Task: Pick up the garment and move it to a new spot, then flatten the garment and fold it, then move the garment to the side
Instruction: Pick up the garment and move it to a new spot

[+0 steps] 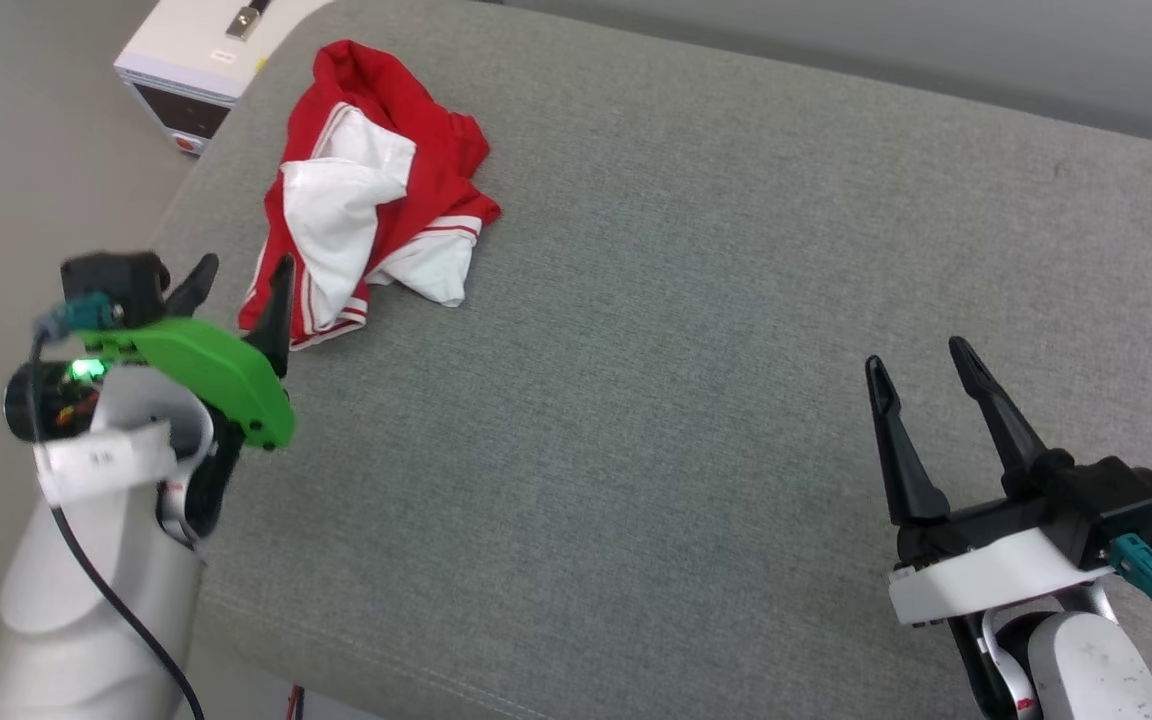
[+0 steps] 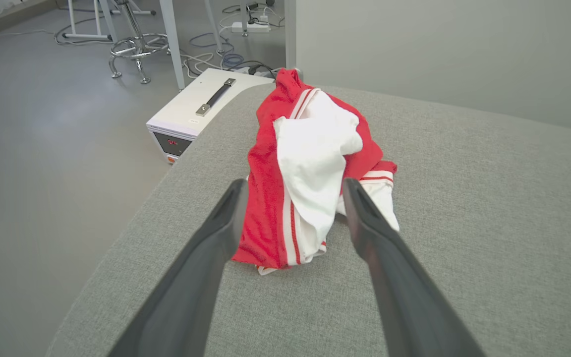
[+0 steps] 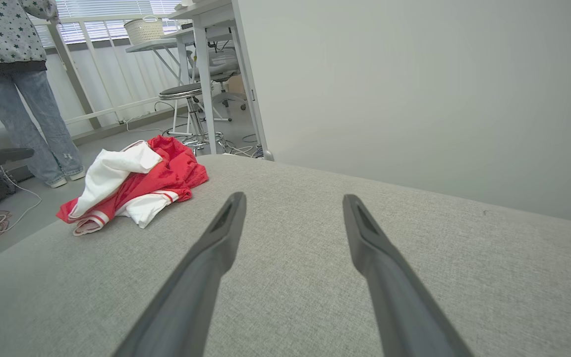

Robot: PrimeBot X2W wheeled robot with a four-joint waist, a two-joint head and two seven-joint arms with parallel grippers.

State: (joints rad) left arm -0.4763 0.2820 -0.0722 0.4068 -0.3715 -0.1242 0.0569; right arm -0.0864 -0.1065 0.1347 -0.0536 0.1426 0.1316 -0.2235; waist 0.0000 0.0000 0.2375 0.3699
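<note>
The garment [image 1: 366, 190] lies crumpled in a red and white heap near the far left corner of the grey padded surface [image 1: 686, 350]. My left gripper [image 1: 241, 275] hovers just short of its near edge, open and holding nothing. In the left wrist view the garment [image 2: 310, 168] sits straight ahead between the spread fingers [image 2: 221, 223]. My right gripper [image 1: 921, 365] stands open at the lower right, far from the cloth. From the right wrist view the garment [image 3: 132, 183] lies off to the left, well beyond the open gripper [image 3: 293, 201].
A white box with a handle [image 1: 196, 60] stands on the floor just past the surface's left corner. A person in jeans [image 3: 23, 94] stands beyond the surface, near stools and tables. A pale wall [image 3: 414, 89] runs along the far side.
</note>
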